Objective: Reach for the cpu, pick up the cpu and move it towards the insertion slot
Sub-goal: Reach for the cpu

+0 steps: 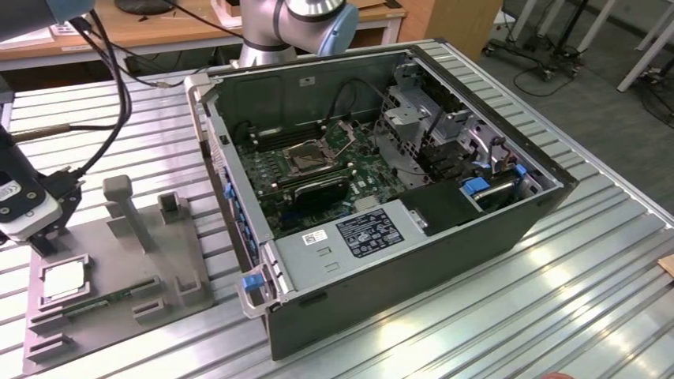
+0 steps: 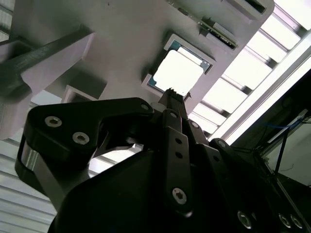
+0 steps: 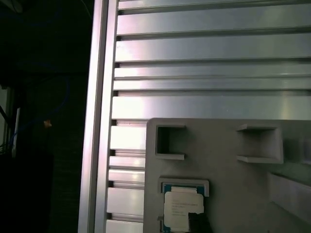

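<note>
Gripper [image 1: 43,239] hovers just above the cpu [image 1: 65,278].
It lies flat in a grey holder's [image 1: 100,254] recess, at the exterior view's left; the gripper is fully shut, holding nothing. Light, stiff, likely fragile: best gripped by opposite edges.

The tool [image 3: 198,224] covers the cpu's [image 3: 179,206] corner.

The cpu [image 1: 65,280] is a thin, flat square with a pale silver face up. It lies level in a square recess of the grey fixture [image 1: 110,264], at 8 o'clock in the exterior view. In both wrist views a green rim borders its face.

The slot [image 1: 312,156] is square, with a shiny metal frame and a dark centre. It sits on the green board [image 1: 364,170], at 2 o'clock from the cpu and well apart from it.
</note>
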Available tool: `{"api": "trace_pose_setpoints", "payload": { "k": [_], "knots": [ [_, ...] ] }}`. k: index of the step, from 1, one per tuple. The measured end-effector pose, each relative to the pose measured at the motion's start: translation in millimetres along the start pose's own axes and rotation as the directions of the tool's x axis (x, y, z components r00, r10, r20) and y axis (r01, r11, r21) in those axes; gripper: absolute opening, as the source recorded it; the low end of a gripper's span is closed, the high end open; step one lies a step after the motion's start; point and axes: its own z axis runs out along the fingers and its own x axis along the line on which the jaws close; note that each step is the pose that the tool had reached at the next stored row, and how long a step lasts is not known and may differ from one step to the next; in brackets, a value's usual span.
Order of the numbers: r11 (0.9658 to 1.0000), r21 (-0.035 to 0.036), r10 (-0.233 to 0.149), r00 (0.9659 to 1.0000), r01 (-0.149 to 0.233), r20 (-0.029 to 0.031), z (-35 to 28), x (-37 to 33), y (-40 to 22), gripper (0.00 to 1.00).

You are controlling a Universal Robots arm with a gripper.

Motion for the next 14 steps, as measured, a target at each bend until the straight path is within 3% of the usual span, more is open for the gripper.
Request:
{"api": "trace_pose_setpoints", "payload": {
  "k": [5,14],
  "knots": [
    [1.0000,0.0000,0.000,1.0000,0.000,0.0005,3.1,3.5,-6.7,0.10],
    [1.0000,0.0000,0.000,1.0000,0.000,0.0005,18.6,6.4,-12.1,0.10]
  ]
}}
